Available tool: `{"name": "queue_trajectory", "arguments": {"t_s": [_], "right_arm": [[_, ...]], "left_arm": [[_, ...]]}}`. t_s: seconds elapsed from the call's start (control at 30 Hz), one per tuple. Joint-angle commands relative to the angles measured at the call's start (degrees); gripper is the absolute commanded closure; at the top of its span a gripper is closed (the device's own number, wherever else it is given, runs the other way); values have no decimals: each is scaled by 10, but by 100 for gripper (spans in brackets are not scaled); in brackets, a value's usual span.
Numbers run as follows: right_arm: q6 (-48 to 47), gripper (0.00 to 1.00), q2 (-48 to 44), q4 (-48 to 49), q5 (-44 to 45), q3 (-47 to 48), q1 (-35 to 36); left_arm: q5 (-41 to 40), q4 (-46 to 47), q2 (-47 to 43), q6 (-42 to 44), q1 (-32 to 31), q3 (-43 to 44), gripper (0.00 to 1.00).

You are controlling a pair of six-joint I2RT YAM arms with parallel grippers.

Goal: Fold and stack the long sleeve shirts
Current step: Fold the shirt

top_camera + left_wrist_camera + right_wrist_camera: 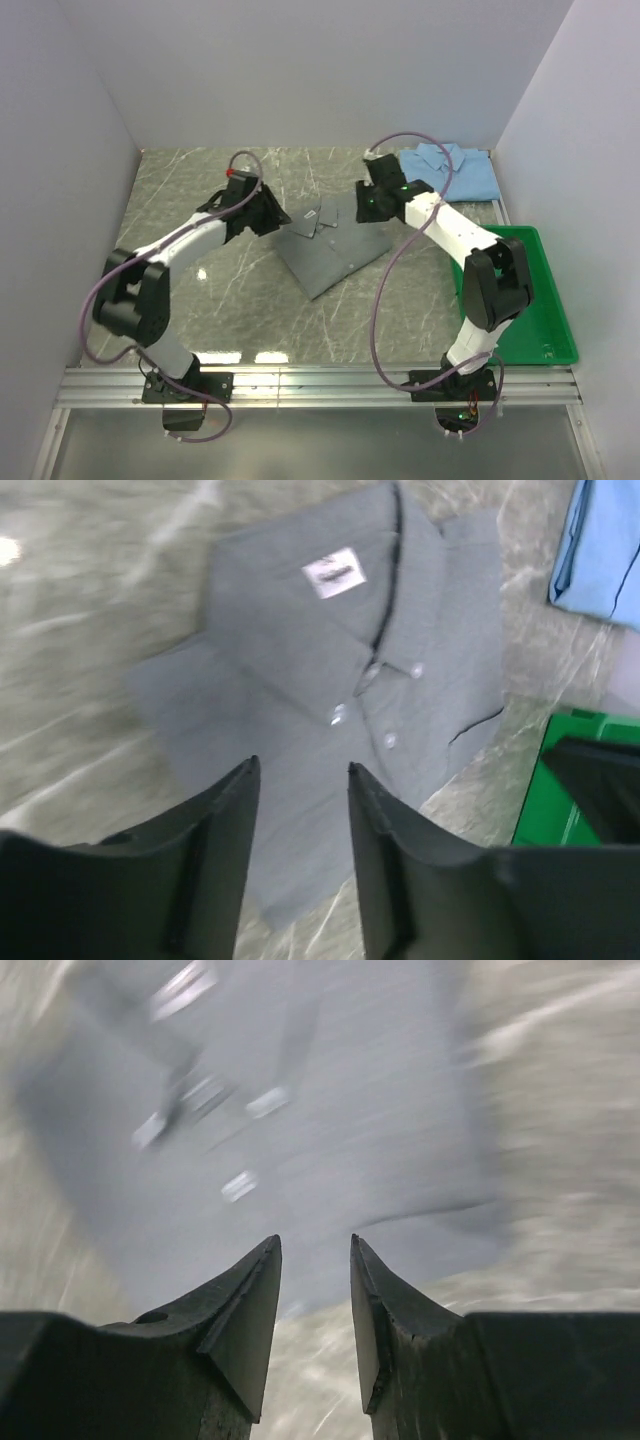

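Observation:
The grey shirt (330,243) lies folded flat in the middle of the table, collar toward the back. In the left wrist view it (340,680) shows its white neck label and buttons; the right wrist view (300,1120) is blurred. The light blue shirt (450,172) lies folded at the back right, its edge in the left wrist view (600,550). My left gripper (277,217) is open and empty, well above the grey shirt's left edge (301,765). My right gripper (366,206) is open and empty above its right edge (315,1242).
A green plastic tray (545,310) sits at the right front of the table, its corner in the left wrist view (545,800). White walls close the marble table on the left, back and right. An aluminium rail (320,385) runs along the near edge.

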Motion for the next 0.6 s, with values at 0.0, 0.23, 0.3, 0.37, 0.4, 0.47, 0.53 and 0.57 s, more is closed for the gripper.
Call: {"name": "queue_trajectory", "arguments": {"t_s": [0.0,0.23,0.3,0.37,0.4,0.47,0.53,0.57], "right_arm": [[33,59,29,36,-26,-31,-37],[68,61,77,58,-93,-82,-76],[84,62,81,65,-106,-106,-76],[93,62,81,77,-135,-119,-75],[95,62,80,80,-140,-126,-75],[96,63,75,82,-136,-126,-75],[96,63,63,81,-123,-117,-79],[100,63,46,87,-121,-116,-81]], "left_arm": [[-4,35,57,-24,-24,48,55],[-20,45,134,-55,-25,20,70],[-32,33,147,-56,-24,11,71],[-40,20,163,-51,-17,15,71],[-40,16,169,-45,-11,19,71],[-40,1,195,-36,4,48,70],[-48,-11,214,-13,15,78,68],[-55,-17,234,-2,18,115,67]]}}
